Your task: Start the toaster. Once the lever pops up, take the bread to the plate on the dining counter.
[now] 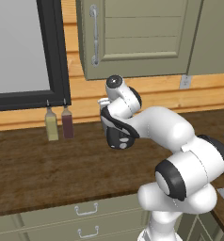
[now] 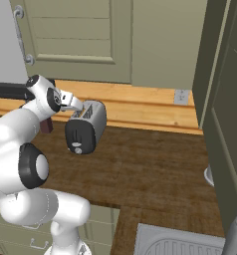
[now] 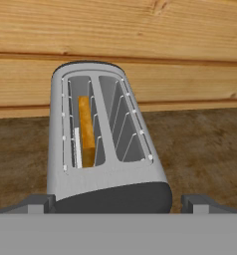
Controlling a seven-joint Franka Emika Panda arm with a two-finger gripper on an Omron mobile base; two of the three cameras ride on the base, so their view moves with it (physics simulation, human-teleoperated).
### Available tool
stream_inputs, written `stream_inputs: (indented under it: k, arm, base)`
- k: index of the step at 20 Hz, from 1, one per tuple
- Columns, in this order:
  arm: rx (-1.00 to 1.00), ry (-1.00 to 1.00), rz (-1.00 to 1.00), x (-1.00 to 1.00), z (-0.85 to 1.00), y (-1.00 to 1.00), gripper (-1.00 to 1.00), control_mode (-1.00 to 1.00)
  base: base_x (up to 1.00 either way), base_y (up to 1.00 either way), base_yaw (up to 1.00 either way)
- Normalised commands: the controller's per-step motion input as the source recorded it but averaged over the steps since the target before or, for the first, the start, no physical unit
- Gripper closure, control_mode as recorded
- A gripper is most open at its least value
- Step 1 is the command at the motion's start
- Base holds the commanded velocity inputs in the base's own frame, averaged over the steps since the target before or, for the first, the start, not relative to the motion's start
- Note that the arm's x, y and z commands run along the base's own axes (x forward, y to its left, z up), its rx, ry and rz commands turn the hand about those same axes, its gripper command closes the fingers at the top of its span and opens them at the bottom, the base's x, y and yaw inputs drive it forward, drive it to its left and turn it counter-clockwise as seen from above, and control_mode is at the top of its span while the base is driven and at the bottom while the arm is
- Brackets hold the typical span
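Gripper: your gripper (image 3: 118, 201) hangs spread to its widest above the black end of the toaster, gripping nothing; its fingertips (image 3: 38, 201) sit at either side of that end, clear of it.
Toaster: you see the toaster (image 2: 85, 127) on the dark wood countertop (image 2: 155, 169), near the plank wall (image 3: 140, 45).
Bread: the bread (image 3: 86, 130) stands on edge, sunk in the left slot as the hand view shows it; the other slot holds only wire guides.
Bottles: two bottles (image 1: 59, 123) stand by the wall, off to your left.
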Motion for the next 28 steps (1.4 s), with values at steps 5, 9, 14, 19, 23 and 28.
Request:
stream_inputs:
  k: [5,9,14,19,23,28]
  arm:
    - [0.0,0.0,0.0,0.0,0.0,0.0,-1.0,-1.0]
    - [0.0,0.0,0.0,0.0,0.0,0.0,-1.0,-1.0]
    - [0.0,0.0,0.0,0.0,0.0,0.0,-1.0,-1.0]
    - [0.0,0.0,0.0,0.0,0.0,0.0,-1.0,-1.0]
    - [0.0,0.0,0.0,0.0,0.0,0.0,-1.0,-1.0]
    - [0.0,0.0,0.0,0.0,0.0,0.0,-1.0,-1.0]
  base:
    - [0.0,0.0,0.0]
    - [0.0,0.0,0.0]
    - [0.0,0.0,0.0]
    - [0.0,0.0,0.0]
    - [0.0,0.0,0.0]
    - [0.0,0.0,0.0]
